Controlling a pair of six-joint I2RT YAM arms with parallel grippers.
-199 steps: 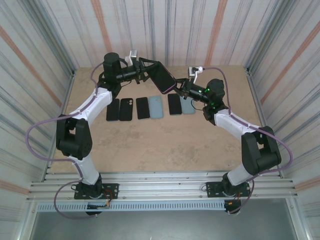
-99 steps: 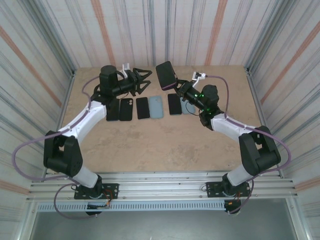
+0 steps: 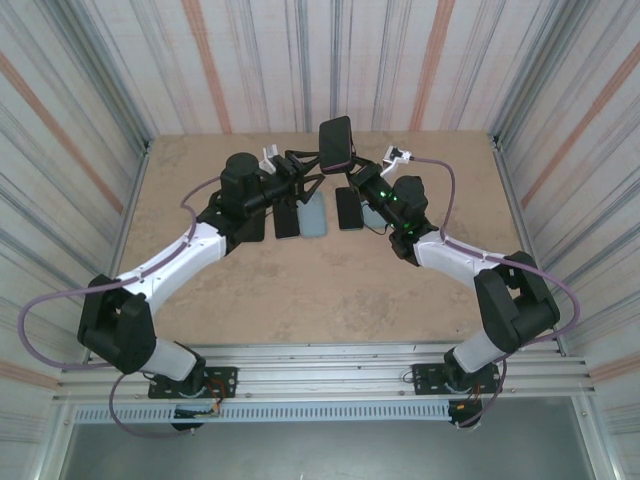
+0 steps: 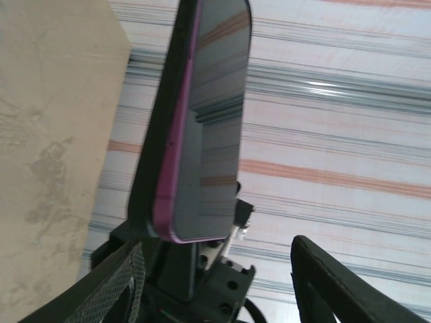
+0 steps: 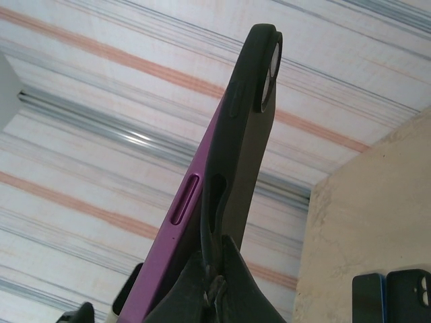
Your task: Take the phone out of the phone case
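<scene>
Right wrist view: the right gripper point(image 5: 212, 286), jaws clenched on the black case point(image 5: 252, 87), holds it aloft. The purple phone point(image 5: 176, 222) looks partly peeled free, and the left gripper point(image 4: 219, 276) has its jaws spread.

Site as I see it: robot test cell, lab-type. Evidence: beige worktop point(image 3: 300, 285) boxed in by striped panel walls point(image 3: 70, 110); slotted aluminium rail point(image 3: 320, 362) along near edge, carrying two bolted arm bases point(image 3: 185, 380); purple cabling point(image 3: 35, 300) looped loose.

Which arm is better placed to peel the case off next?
Probably left: the left claw hangs open beside the phone, while the right claw is shut on it, holding it upright.
</scene>
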